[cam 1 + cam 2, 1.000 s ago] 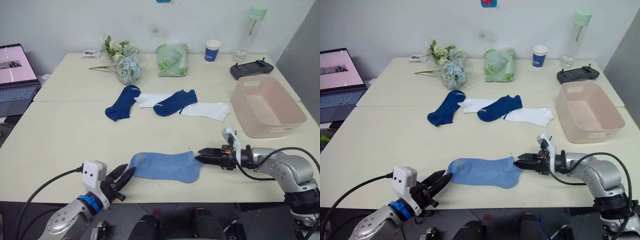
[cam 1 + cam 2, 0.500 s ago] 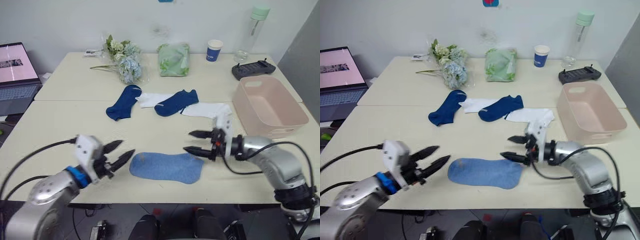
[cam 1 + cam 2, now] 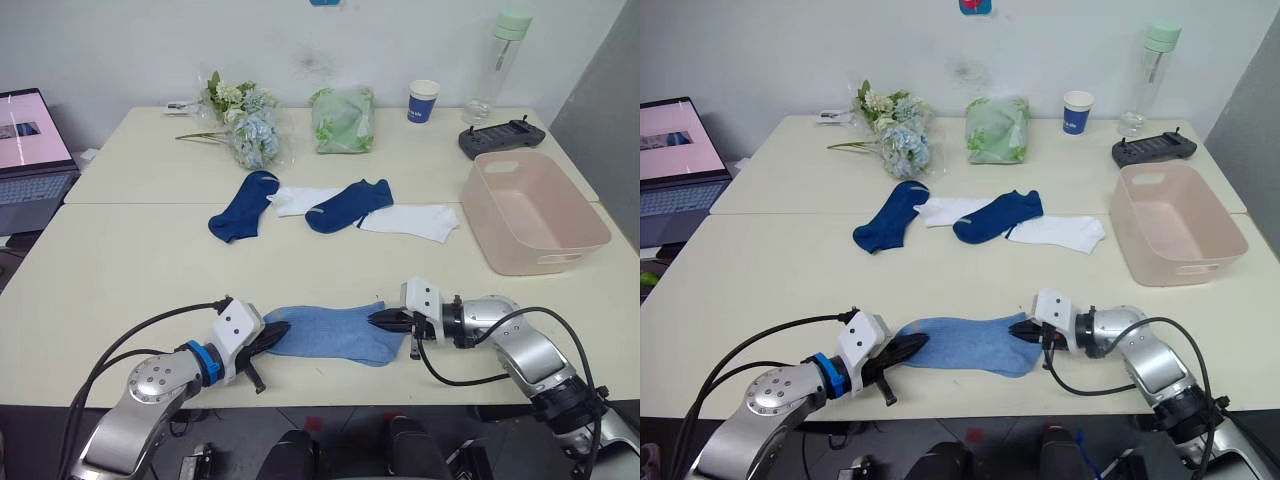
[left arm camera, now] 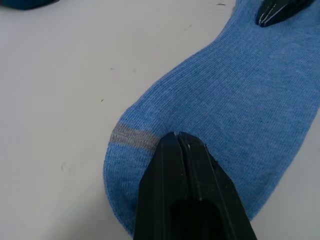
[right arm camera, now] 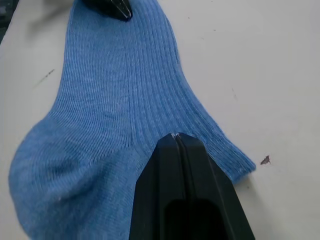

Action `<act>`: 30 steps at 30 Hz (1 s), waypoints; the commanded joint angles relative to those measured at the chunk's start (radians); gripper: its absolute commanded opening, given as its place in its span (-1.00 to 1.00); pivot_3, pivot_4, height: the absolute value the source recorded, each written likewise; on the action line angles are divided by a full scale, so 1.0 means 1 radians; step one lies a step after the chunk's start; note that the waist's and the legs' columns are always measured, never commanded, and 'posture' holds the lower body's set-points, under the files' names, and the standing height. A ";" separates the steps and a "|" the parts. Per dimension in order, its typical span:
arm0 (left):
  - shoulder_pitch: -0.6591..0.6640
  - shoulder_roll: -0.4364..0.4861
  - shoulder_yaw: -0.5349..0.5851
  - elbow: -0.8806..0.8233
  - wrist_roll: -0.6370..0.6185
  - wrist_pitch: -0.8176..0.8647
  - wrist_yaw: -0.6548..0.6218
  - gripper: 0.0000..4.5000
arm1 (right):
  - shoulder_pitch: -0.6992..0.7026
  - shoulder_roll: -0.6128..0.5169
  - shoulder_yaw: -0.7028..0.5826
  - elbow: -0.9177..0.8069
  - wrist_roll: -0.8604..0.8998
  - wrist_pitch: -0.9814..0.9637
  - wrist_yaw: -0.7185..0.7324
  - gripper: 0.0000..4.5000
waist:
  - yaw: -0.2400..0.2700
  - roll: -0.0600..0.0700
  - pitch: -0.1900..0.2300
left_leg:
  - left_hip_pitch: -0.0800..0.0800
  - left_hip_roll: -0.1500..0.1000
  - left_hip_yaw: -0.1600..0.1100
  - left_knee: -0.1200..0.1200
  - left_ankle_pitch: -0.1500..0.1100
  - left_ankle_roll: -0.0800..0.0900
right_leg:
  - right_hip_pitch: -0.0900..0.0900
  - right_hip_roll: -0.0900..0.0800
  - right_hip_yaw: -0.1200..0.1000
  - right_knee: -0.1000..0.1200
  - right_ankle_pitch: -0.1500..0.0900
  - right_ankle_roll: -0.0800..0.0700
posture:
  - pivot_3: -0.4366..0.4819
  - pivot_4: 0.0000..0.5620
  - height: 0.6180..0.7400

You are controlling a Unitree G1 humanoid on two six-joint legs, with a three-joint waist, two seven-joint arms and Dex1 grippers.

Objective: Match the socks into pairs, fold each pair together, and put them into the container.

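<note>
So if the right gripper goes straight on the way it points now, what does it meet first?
Past the light blue sock under it, the right gripper would probably first meet the table top.

No legible text anywhere.
White mark on the blue paper cup [image 3: 424, 101] too small to read; laptop screen [image 3: 30, 129], well left of that cup, equally unreadable; blue sign on the wall above cropped.
</note>
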 commanded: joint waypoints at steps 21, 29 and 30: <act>0.037 0.106 0.029 -0.069 -0.001 0.097 -0.074 -1.00 | -0.006 -0.070 0.007 -0.061 0.024 0.050 0.201 -0.98 | 0.000 0.000 0.000 | 0.001 0.000 0.000 0.000 0.000 0.000 | 0.001 0.000 0.000 0.000 0.000 0.000 | -0.05 -0.47 1.00; 0.055 0.077 0.117 -0.100 -0.103 0.115 -0.086 -1.00 | 0.049 -0.137 -0.102 -0.073 0.101 0.050 0.211 -0.98 | 0.001 0.000 0.000 | 0.001 0.001 0.000 0.000 0.000 0.000 | 0.002 0.000 0.000 0.000 0.000 0.000 | -0.05 -0.47 1.00; 0.053 0.064 0.134 -0.118 -0.139 0.126 -0.088 -1.00 | 0.049 -0.131 -0.130 -0.094 0.138 0.089 0.204 -0.98 | 0.001 0.000 0.000 | 0.001 0.001 0.000 0.000 0.000 0.000 | 0.002 0.000 0.000 0.000 0.000 0.000 | -0.05 -0.47 1.00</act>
